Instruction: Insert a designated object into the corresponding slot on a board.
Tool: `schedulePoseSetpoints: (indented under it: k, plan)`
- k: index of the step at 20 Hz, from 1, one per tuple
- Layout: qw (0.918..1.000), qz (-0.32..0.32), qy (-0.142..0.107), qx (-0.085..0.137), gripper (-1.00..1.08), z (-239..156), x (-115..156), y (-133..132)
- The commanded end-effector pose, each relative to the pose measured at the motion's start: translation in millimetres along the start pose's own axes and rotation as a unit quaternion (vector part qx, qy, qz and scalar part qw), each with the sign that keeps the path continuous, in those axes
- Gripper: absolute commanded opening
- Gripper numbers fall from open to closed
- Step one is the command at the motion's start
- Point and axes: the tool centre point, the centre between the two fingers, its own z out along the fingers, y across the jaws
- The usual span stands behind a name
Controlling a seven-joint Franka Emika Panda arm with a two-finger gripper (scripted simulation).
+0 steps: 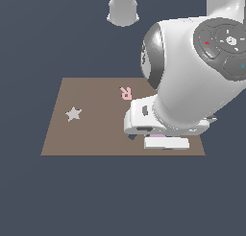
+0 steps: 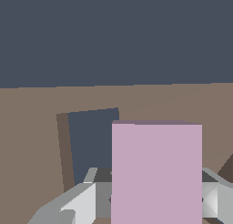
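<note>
1. On the wrist view I am seeing the grey fingers pinching the pale lilac-pink flat rectangular block from both sides, holding it upright.
2. The block is hanging just beside the dark rectangular slot with its brown inner edge, overlapping one side of it.
3. The flat brown board is carrying a pink letter R and a pale star, both well apart from the arm's wrist.

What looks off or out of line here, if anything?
The pink block, held between the gripper fingers, is not lined up with the slot: in the wrist view it covers only one side of the dark cut-out. Nothing on the board looks spilled or damaged.
</note>
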Motion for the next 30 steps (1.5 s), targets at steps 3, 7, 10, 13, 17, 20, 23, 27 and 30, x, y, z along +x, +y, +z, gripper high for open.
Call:
schedulePoseSetpoints:
  k: [3, 7, 10, 13, 17, 20, 23, 27, 30]
  plan:
    - [0.9993, -0.037, 0.000, 0.000, -1.00, -1, 5, -27]
    - [0.9985, -0.055, 0.000, 0.000, -1.00, -1, 6, -41]
    - [0.9982, -0.060, 0.000, 0.000, -1.00, -1, 6, -44]
    - [0.9985, -0.055, 0.000, 0.000, -1.00, -1, 6, -41]
    - [0.9986, -0.053, 0.000, 0.000, -1.00, -1, 5, -40]
    - [0.9986, -0.053, 0.000, 0.000, -1.00, 4, 5, -39]
    - [0.9987, -0.052, 0.000, -0.001, -1.00, 9, 5, -38]
    - [0.9987, -0.052, 0.000, -0.001, 1.00, 9, 5, -38]
    - [0.9987, -0.052, 0.000, -0.001, 1.00, 9, 5, -38]
